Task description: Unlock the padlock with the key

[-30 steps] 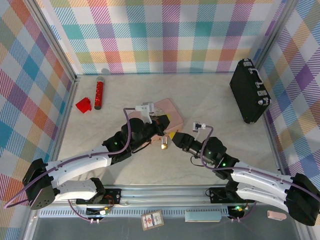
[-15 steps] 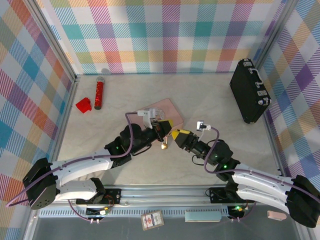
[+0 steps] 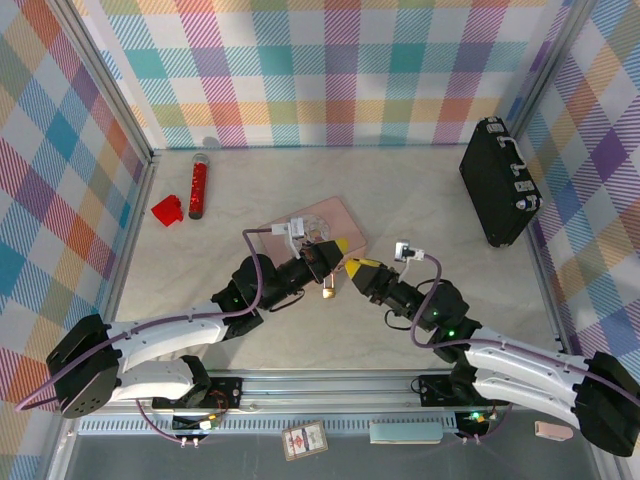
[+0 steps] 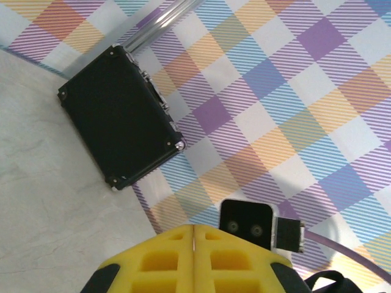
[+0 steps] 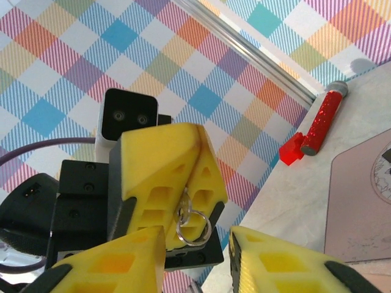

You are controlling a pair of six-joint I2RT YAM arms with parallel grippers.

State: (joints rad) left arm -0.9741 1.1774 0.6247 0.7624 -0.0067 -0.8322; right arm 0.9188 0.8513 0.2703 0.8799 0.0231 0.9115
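In the right wrist view my left gripper faces the camera, its yellow fingers pinched shut on the small silvery key. A wire ring hangs free from the key below the fingertips. My right gripper is open, one fingertip on each side of the ring and touching neither it nor the key. From above, the two grippers meet tip to tip over the mid table. The brass padlock lies on the table just below them, held by neither. In its own wrist view the left gripper shows its jaws pressed together.
A pink tin lies flat just behind the left gripper. A black case stands at the right wall. A red glitter cylinder and a red block lie at the back left.
My left gripper has turned almost in place with the key. My right gripper has turned too, and its jaws now stand closer together. The padlock has stayed put.
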